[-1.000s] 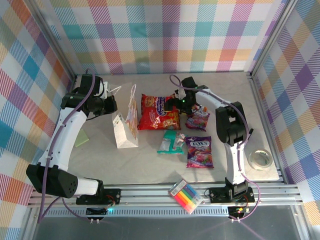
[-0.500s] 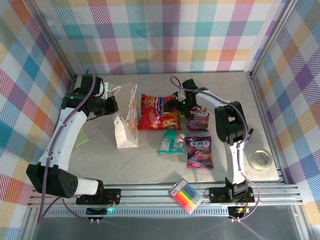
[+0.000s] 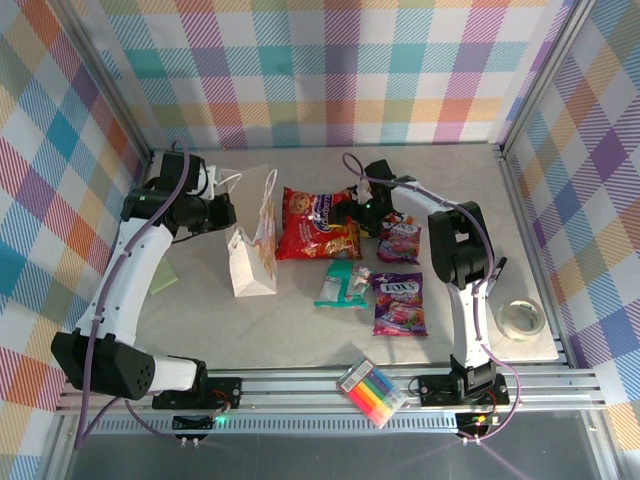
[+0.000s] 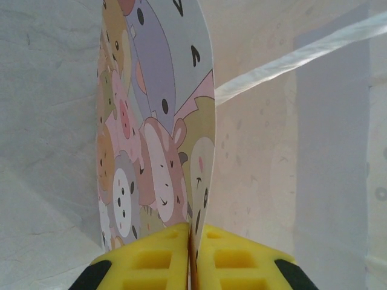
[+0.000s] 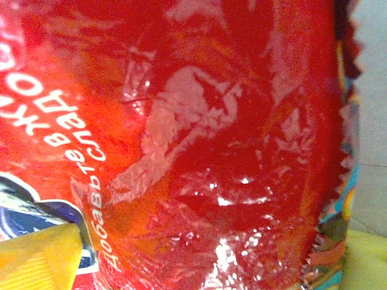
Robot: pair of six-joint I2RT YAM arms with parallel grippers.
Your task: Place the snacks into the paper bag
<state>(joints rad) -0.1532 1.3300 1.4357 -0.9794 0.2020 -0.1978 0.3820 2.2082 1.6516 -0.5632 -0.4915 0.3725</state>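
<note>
From above, a marker pack (image 3: 372, 392) lies at 6 o'clock on the near rail (image 3: 300, 380); further in, a purple candy bag (image 3: 399, 303) and a teal packet (image 3: 342, 284) lie side by side mid-table, the white paper bag (image 3: 252, 262) at their 9 o'clock. Beyond, a small magenta packet (image 3: 398, 240) sits at 3 o'clock of the red chip bag (image 3: 318, 228) — the right gripper (image 3: 352, 208) hangs over that bag's right end, yellow fingers (image 5: 36, 257) spread wide with red film between. At 10 o'clock the left gripper (image 4: 192, 232) is clamped tight on the paper bag's printed wall.
</note>
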